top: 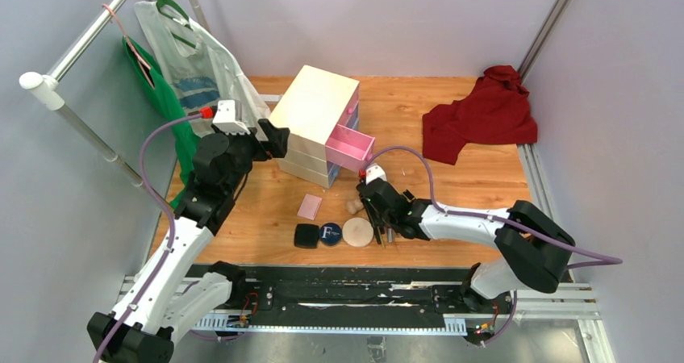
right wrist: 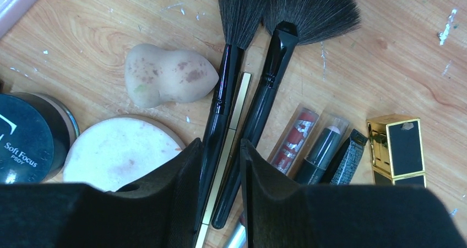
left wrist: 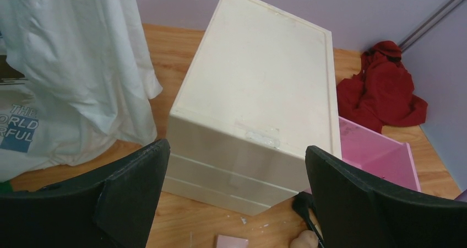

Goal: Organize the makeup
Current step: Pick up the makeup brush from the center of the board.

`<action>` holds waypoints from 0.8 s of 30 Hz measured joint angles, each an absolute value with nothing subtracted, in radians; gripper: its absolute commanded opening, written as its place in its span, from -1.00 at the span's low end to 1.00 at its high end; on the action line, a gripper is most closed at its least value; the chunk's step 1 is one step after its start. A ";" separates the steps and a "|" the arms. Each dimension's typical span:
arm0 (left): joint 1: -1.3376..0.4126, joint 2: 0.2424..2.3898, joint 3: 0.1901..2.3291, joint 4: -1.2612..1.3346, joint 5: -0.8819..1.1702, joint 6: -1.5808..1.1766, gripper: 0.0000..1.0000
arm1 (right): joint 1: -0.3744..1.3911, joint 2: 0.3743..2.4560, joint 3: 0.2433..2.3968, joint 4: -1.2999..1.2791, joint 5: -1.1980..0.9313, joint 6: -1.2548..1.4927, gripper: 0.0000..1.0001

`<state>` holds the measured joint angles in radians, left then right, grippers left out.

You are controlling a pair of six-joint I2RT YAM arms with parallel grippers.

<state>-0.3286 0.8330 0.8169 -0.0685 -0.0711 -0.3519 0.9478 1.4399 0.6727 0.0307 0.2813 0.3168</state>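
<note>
The makeup lies on the wooden table in front of the chest: pink square [top: 310,206], black square compact [top: 306,235], navy round compact [top: 329,234], beige puff [top: 357,231], sponge [top: 353,206]. My right gripper [top: 376,211] is down among the brushes. In the right wrist view the right gripper [right wrist: 221,149] is closed to a narrow gap on a black brush handle [right wrist: 220,102] and a gold pencil [right wrist: 238,107]. A second brush [right wrist: 275,66], lip tubes [right wrist: 294,138] and the black-gold lipstick [right wrist: 399,149] lie to the right. My left gripper [top: 274,137] is open and empty beside the chest.
The cream chest [top: 310,109] stands at the back middle with one pink drawer [top: 351,147] pulled open. A red cloth [top: 480,117] lies at the back right. A white bag [top: 193,64] and green fabric hang from the rail [top: 81,40] at the left.
</note>
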 measured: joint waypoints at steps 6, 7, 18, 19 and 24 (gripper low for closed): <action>-0.329 0.832 0.807 -0.068 -0.072 -0.352 0.96 | 0.948 1.479 0.673 0.033 0.283 0.318 -0.44; -0.329 0.832 0.805 -0.068 -0.072 -0.352 0.96 | 0.948 1.485 0.673 0.034 0.287 0.320 -0.44; -0.329 0.832 0.804 -0.070 -0.073 -0.349 0.96 | 0.971 1.497 0.673 0.049 0.318 0.326 -0.47; -0.329 0.832 0.804 -0.070 -0.073 -0.348 0.96 | 0.972 1.497 0.673 0.045 0.319 0.325 -0.47; -0.329 0.832 0.804 -0.070 -0.073 -0.348 0.96 | 0.975 1.497 0.668 0.037 0.327 0.325 -0.48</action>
